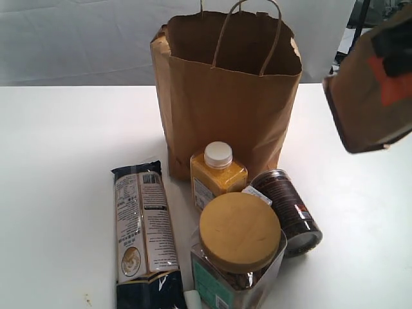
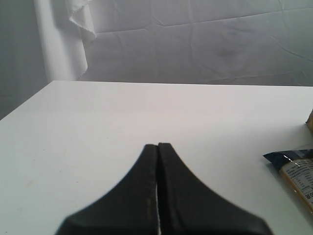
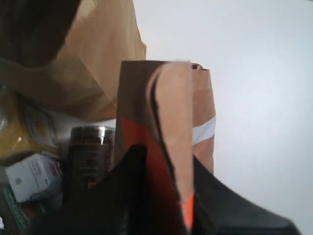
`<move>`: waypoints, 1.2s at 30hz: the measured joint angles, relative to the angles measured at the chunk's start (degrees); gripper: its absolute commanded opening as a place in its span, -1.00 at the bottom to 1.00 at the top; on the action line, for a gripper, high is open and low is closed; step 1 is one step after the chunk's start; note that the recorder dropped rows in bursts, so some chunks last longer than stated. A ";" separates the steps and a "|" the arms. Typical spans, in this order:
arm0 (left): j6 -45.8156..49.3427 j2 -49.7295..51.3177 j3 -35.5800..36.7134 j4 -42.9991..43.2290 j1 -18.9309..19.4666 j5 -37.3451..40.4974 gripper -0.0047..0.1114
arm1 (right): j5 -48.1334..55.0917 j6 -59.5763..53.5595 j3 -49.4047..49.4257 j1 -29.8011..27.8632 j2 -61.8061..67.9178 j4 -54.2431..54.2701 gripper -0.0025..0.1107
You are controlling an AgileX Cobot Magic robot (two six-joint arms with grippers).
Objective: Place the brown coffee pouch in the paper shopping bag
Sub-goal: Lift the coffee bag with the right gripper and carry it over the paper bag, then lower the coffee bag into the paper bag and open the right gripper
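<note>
The brown coffee pouch (image 1: 370, 90) with its red-orange label hangs in the air at the right edge of the exterior view, tilted, right of the paper shopping bag (image 1: 225, 96) and about level with its rim. My right gripper (image 3: 168, 156) is shut on the pouch (image 3: 161, 127), one black finger on each face. The bag stands open at the back middle of the table, handles up, and shows again in the right wrist view (image 3: 73, 58). My left gripper (image 2: 157, 146) is shut and empty, well above bare white table, away from the groceries.
In front of the bag stand a yellow bottle with a white cap (image 1: 217, 172), a dark can lying on its side (image 1: 291, 211) and a jar with a tan lid (image 1: 238, 248). A long dark-blue packet (image 1: 143, 235) lies at the left.
</note>
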 measured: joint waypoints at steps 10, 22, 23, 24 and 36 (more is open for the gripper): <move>0.00 0.00 0.00 0.00 0.00 0.00 -0.92 | -3.47 -3.26 -11.68 0.00 -0.33 3.87 -0.96; 0.00 0.00 0.00 0.00 0.00 0.00 -0.92 | -13.40 -16.12 -14.19 0.00 5.09 22.20 -0.96; 0.00 0.00 0.00 0.00 0.00 0.00 -0.92 | -13.77 -17.01 -14.19 0.00 6.09 23.29 -0.96; 0.00 0.00 0.00 0.00 0.00 0.00 -0.92 | -14.26 -18.19 -14.19 0.00 7.39 24.43 -0.96; 0.00 0.00 0.00 0.00 0.00 0.00 -0.92 | -17.54 -29.43 -14.19 0.00 17.82 36.91 -0.96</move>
